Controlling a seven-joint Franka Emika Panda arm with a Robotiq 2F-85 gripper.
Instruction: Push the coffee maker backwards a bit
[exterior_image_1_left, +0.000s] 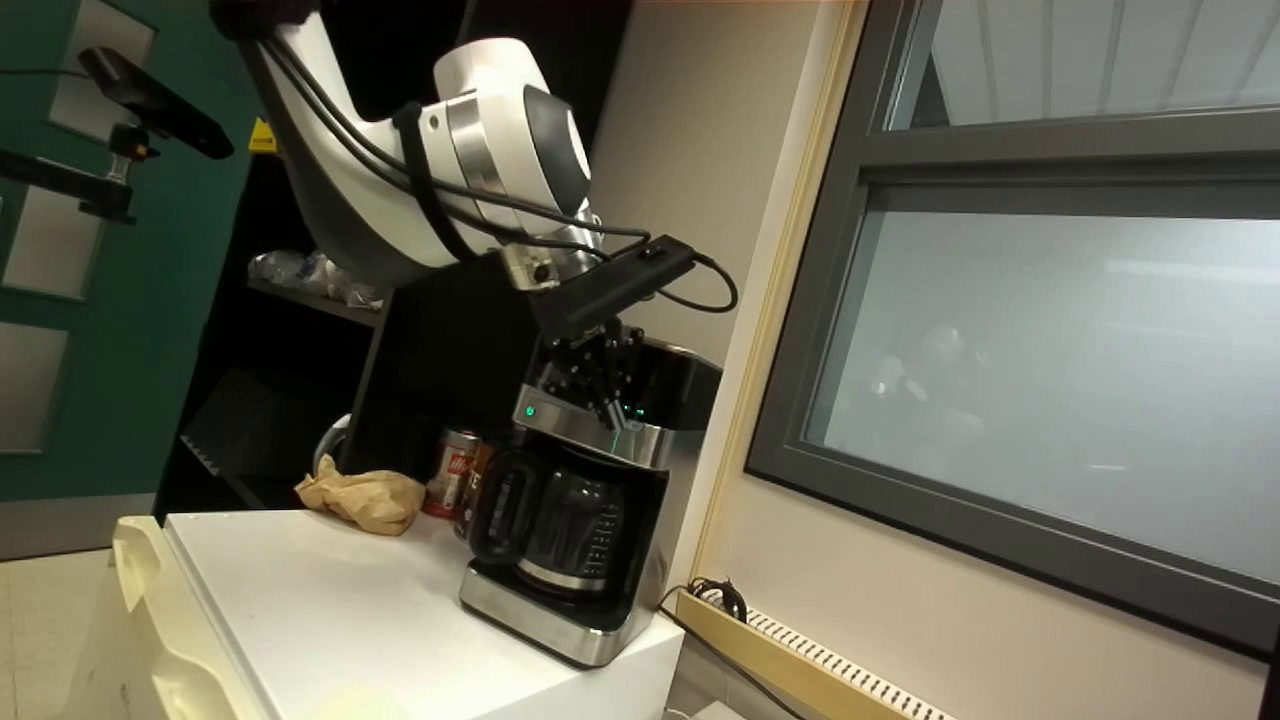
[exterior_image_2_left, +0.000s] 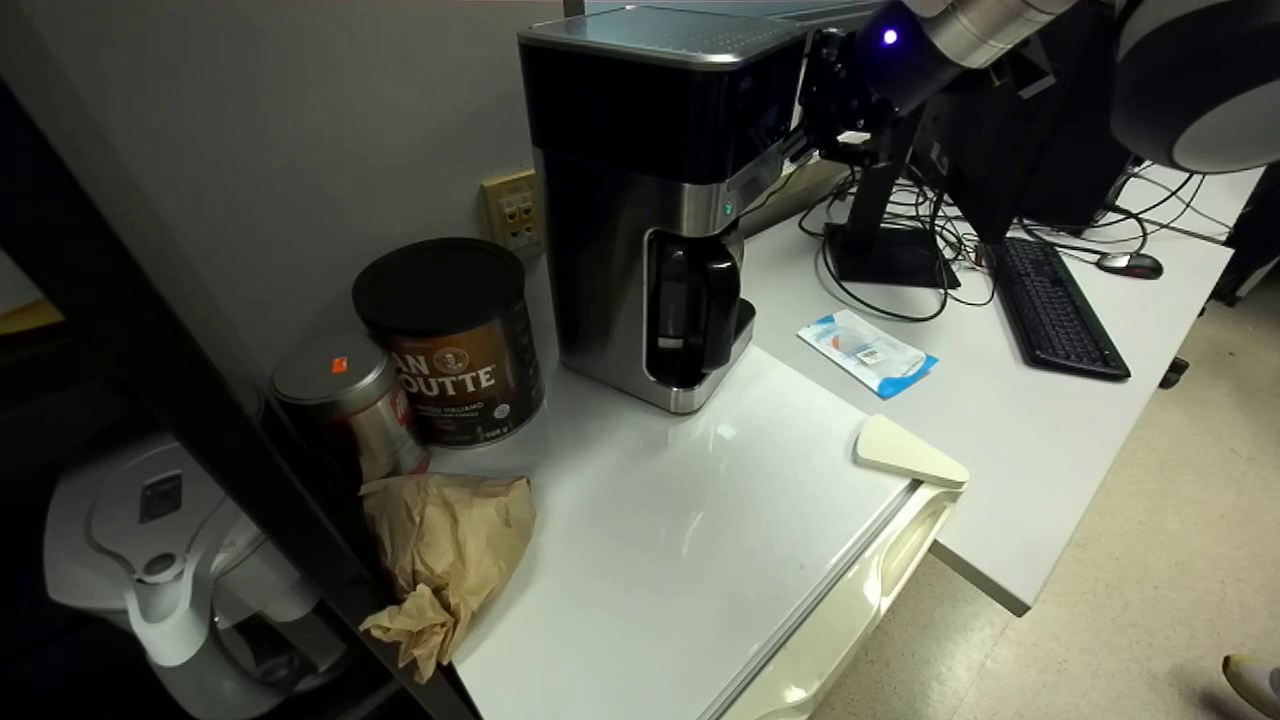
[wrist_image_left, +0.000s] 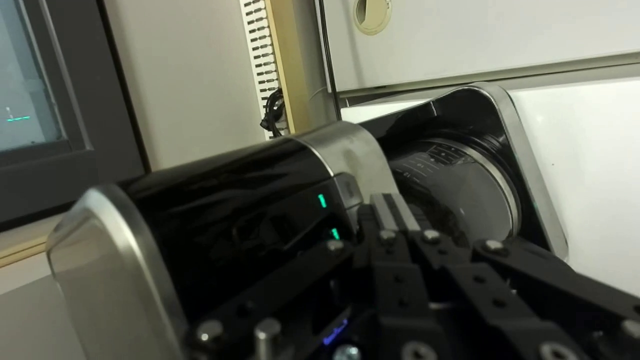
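The coffee maker (exterior_image_1_left: 690, 470) is boxy and black with a silver-grey band and lit green marks. It stands upright on the white cabinet top (exterior_image_1_left: 330, 600) and also shows in an exterior view (exterior_image_2_left: 610, 290) and the wrist view (wrist_image_left: 235, 210). Its dark glass carafe (exterior_image_1_left: 575, 530) sits in the lower bay. My gripper (exterior_image_1_left: 622, 425) is shut and empty, its fingertips at the front control band above the carafe. In the wrist view, the fingertips (wrist_image_left: 394, 202) lie side by side over the band; whether they touch it I cannot tell. The gripper also shows in an exterior view (exterior_image_2_left: 798, 150).
A large brown coffee can (exterior_image_2_left: 465, 370), a small red can (exterior_image_1_left: 452, 470) and a crumpled paper bag (exterior_image_1_left: 365, 500) stand beside the coffee maker. A wall with an outlet (exterior_image_2_left: 515, 212) is close to it. A desk with a keyboard (exterior_image_2_left: 1060, 305) and cables adjoins the cabinet.
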